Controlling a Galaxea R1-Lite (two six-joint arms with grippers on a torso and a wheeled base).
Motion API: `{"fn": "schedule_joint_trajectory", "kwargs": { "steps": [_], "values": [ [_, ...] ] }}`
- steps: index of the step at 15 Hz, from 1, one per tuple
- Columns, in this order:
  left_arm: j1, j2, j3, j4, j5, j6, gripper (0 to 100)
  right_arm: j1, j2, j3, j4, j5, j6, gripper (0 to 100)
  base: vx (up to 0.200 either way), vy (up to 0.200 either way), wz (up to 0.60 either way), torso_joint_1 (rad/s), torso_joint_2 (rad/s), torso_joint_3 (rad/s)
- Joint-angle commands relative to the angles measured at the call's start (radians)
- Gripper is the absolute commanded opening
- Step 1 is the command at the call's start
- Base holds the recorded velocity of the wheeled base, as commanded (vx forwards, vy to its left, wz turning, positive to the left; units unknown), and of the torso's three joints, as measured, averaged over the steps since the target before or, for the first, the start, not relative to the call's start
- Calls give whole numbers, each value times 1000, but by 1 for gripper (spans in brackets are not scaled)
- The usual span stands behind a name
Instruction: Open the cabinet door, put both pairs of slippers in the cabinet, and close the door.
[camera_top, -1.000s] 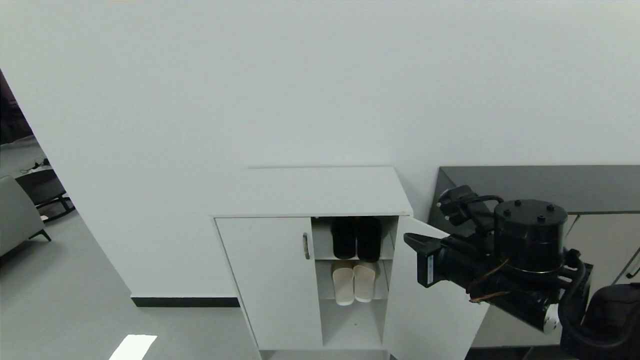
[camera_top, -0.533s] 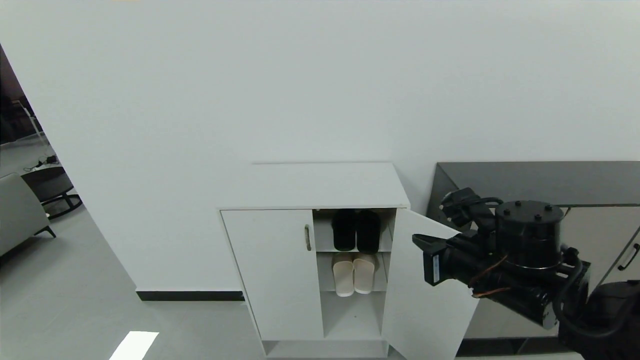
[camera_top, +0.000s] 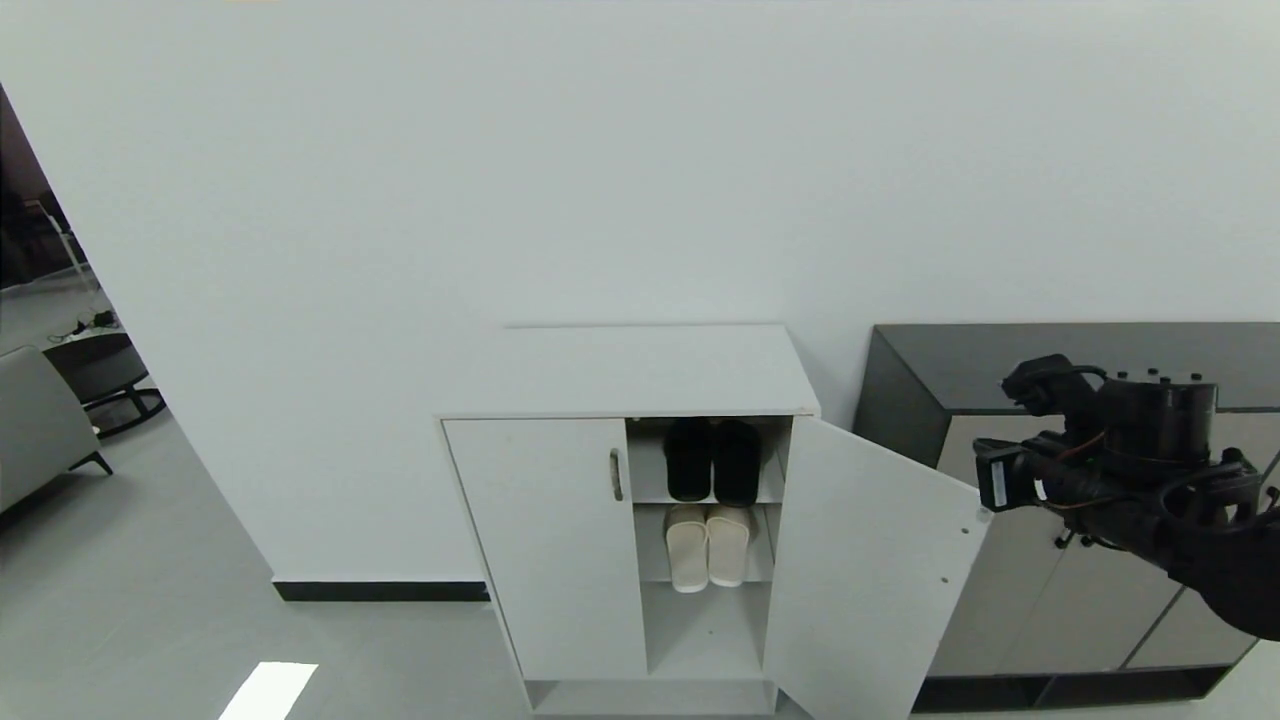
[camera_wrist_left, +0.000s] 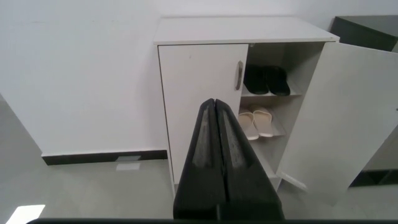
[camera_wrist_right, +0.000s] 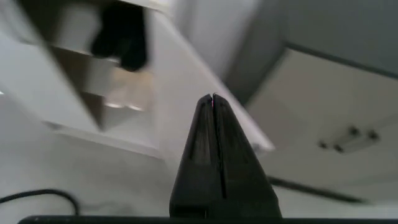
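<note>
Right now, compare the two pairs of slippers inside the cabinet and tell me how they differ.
Colour: the black slippers are dark, the cream slippers pale.
Shelf: the black slippers sit on the top shelf of the cabinet, the cream slippers on the shelf directly below.
Shared: each pair lies side by side, in the half of the cabinet uncovered by the open door.
</note>
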Motion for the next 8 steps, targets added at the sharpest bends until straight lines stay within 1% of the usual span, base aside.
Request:
{"fn": "schedule_joint_trajectory", "kwargs": {
  "steps": [1, 4, 6, 8],
  "values": [
    [-1, 0, 0, 0, 0, 0, 0, -102, 118, -53, 3, 5, -12, 0, 0, 0, 0, 0, 0, 0],
    [-1, 0, 0, 0, 0, 0, 0, -185, 210, -113, 3, 45, -12, 0, 0, 0, 0, 0, 0, 0],
    [-1, 0, 0, 0, 0, 0, 0, -209, 252, -138, 3, 49, -10, 0, 0, 0, 0, 0, 0, 0],
    [-1, 0, 0, 0, 0, 0, 0, -211, 284, -153, 1, 49, -10, 0, 0, 0, 0, 0, 0, 0]
  ]
}}
